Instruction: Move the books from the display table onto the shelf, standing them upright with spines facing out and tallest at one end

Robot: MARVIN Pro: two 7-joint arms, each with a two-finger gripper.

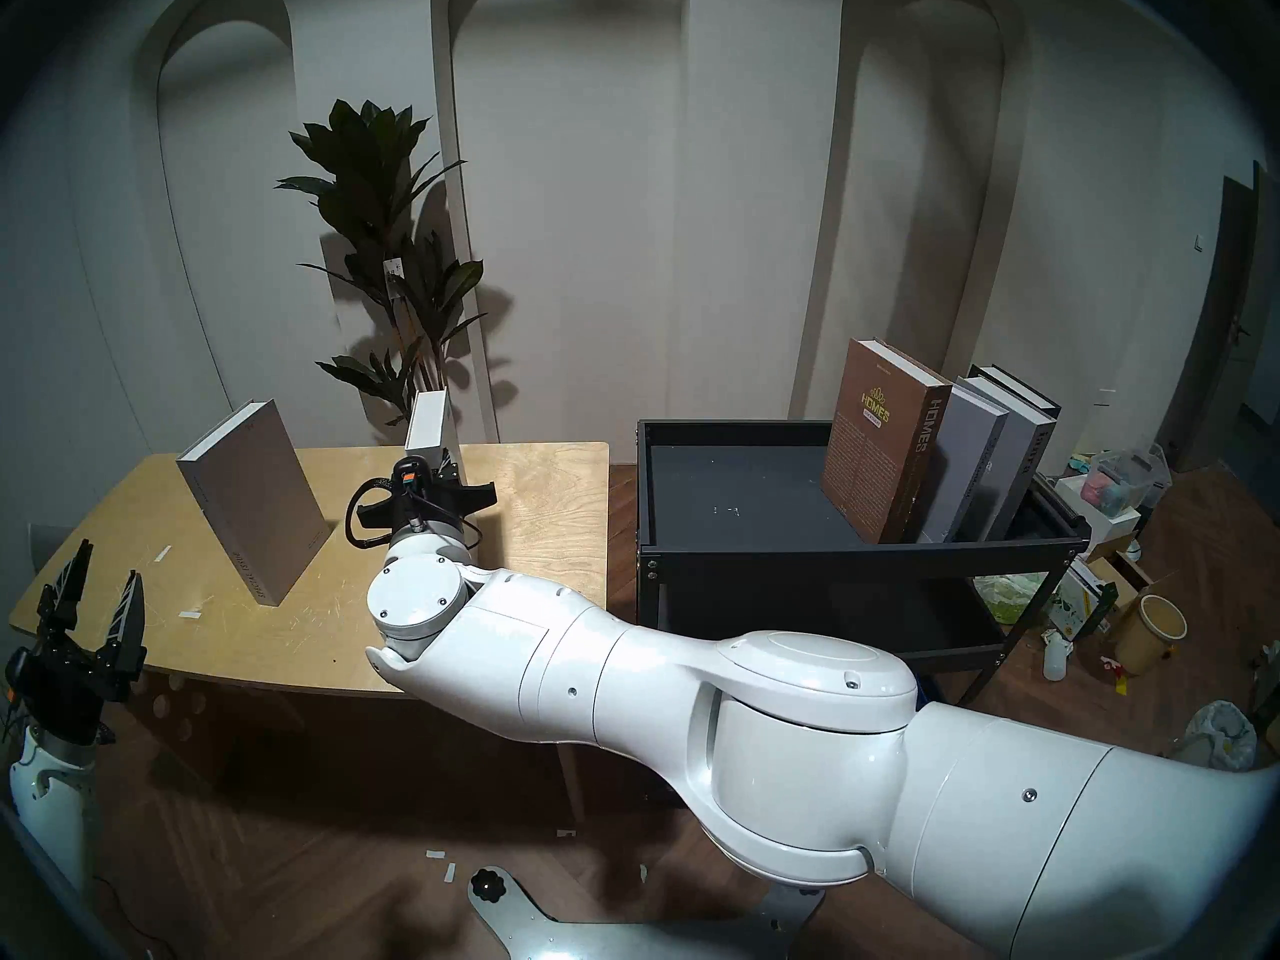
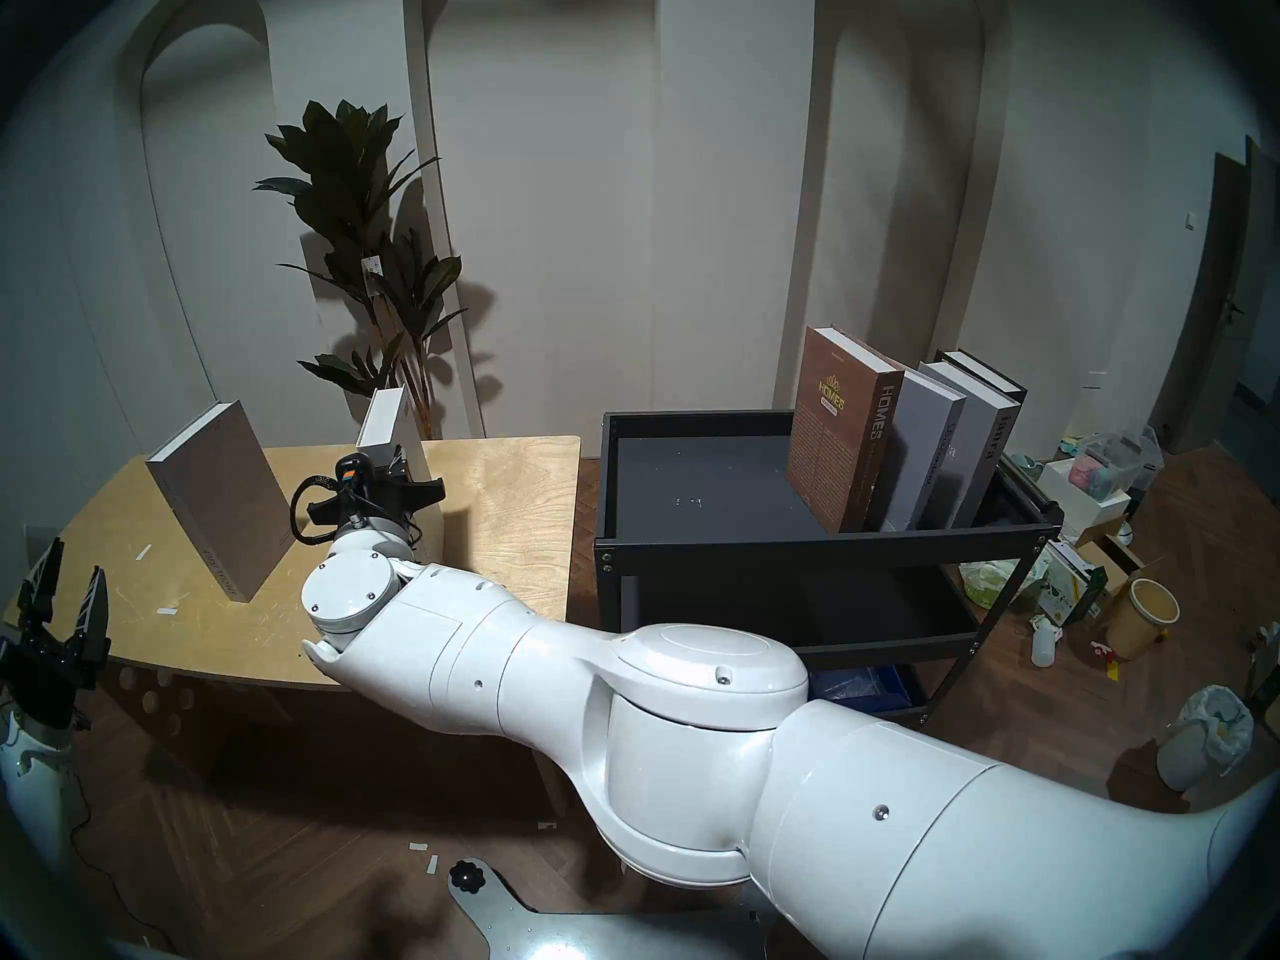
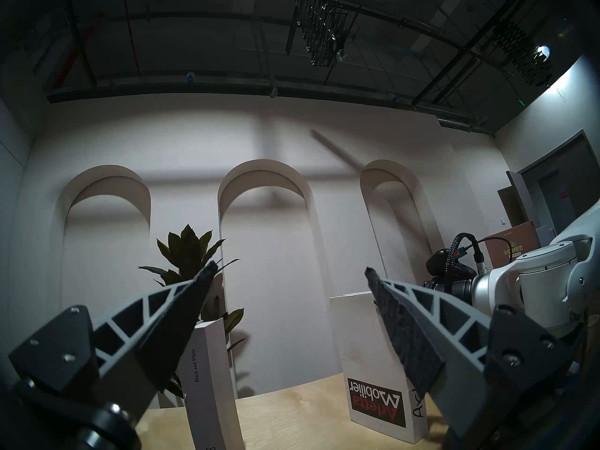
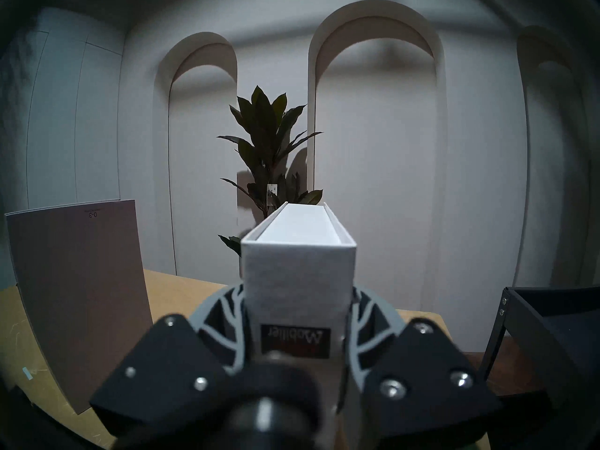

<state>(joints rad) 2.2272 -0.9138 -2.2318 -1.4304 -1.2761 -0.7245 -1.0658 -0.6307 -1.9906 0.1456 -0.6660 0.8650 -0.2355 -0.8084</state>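
1. Hovering off the near left corner of the table [image 1: 526, 522], the left end effector [image 1: 104, 595] points upward with its fingers spread wide and nothing between them.
2. Standing upright on the table near that corner is the grey book [image 1: 253, 501]; its spine reads "SPECIAL ISSUE" in the head view, a small "0-3" sits on its cover in the right wrist view, and "Black and White" shows on its spine in the left wrist view.
3. Farther in, toward the table's back edge, the white book [image 4: 297, 277] stands upright with its label upside down: "Arletta Mobilier", red and white letters on black.
4. The right end effector [image 4: 297, 313] reaches level across the table, its grey fingers [image 4: 224, 322] flexed against both covers of the white book, gripping it high up.
5. Right of the table stands the black shelf [image 1: 859, 550], whose rimmed top level holds four books leaning at its right end.
6. Of these, the brown book [image 1: 876, 439] reads "HOMES" on cover and spine; a grey book [image 2: 987, 429] beside it reads "ianra".
7. Behind the table a leafy plant [image 1: 388, 196] carries a small white tag, unreadable.
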